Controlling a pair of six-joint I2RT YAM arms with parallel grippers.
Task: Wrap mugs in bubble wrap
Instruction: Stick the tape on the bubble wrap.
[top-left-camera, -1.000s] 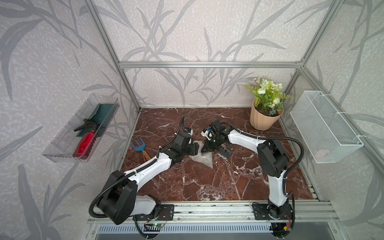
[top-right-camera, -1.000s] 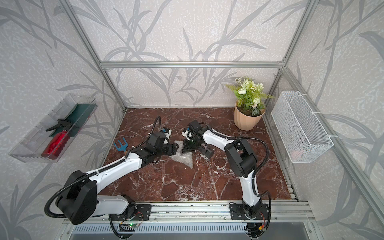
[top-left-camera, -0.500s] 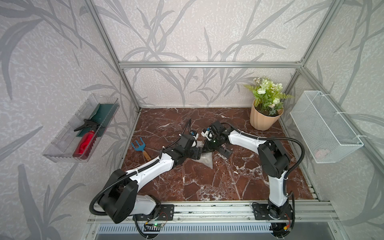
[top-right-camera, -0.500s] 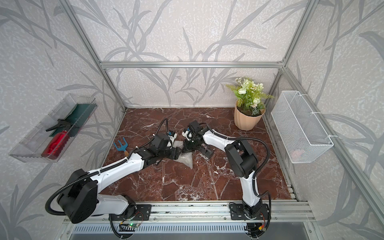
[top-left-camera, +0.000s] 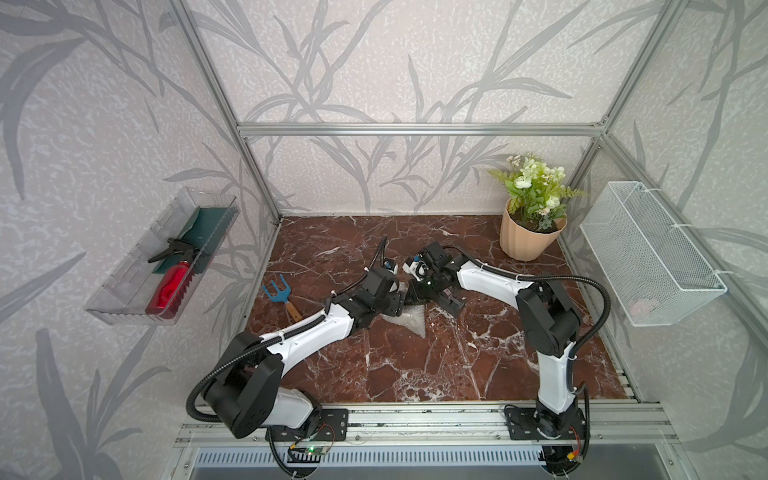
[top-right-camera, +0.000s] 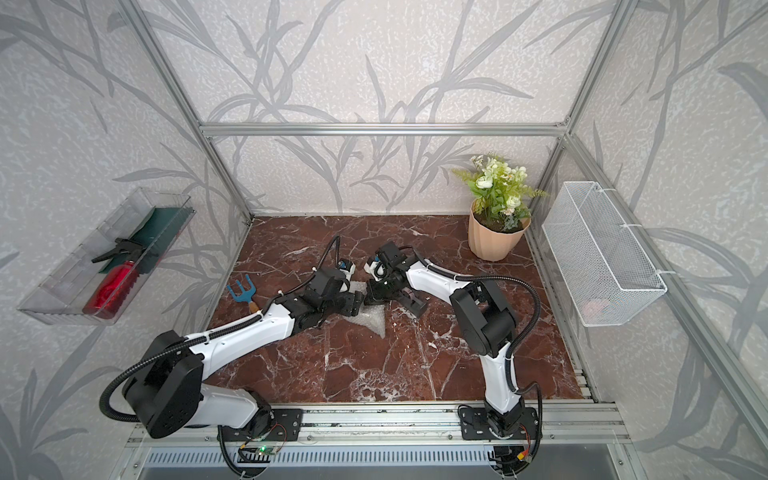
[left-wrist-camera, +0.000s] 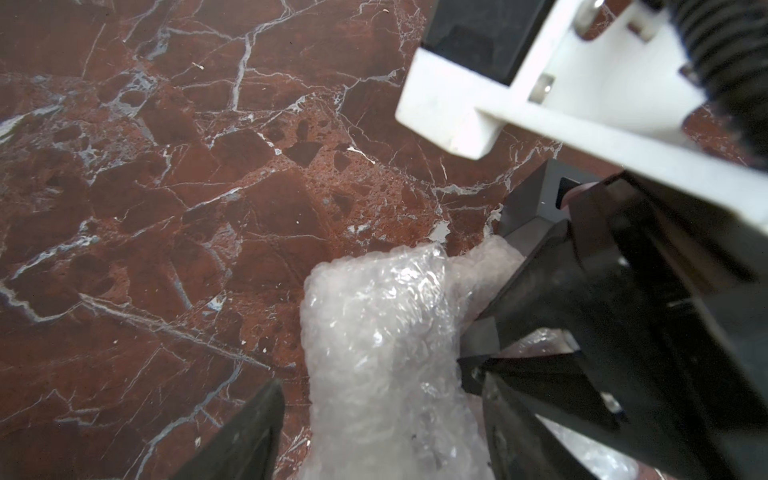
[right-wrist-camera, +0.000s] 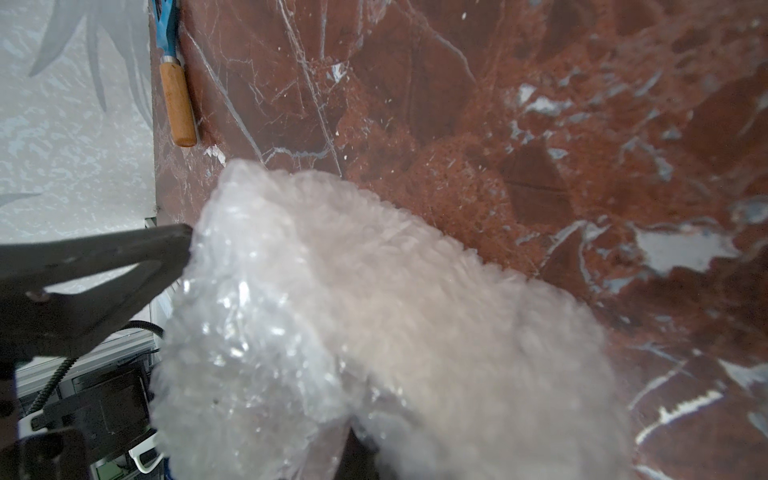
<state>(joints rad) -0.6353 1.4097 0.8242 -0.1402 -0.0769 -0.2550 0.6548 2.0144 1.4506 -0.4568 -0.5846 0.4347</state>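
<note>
Operator: Left gripper (top-left-camera: 400, 305) has shifted toward 3 o'clock over the last second, closing on the right gripper (top-left-camera: 412, 297). Confirm in both top views.

Checker: Confirmed. Both grippers meet at floor centre over the bubble wrap (top-left-camera: 410, 323). A flat corner of it points to 5 o'clock on the marble floor (top-left-camera: 415, 374). Hand rake (top-left-camera: 277, 296) lies at 9 o'clock, plant pot (top-left-camera: 525, 243) at 2 o'clock.

Operator: Left wrist view?

Checker: Left jaws stand wide, straddling the bunched bubble wrap (left-wrist-camera: 374, 353). One left finger (left-wrist-camera: 245, 436) is clear of it. Right jaws are closed, pinching the film.

Operator: Right wrist view?

Checker: Bubble wrap (right-wrist-camera: 332, 311) covers the lower centre of the view. A left finger (right-wrist-camera: 124, 247) reaches its edge.
</note>
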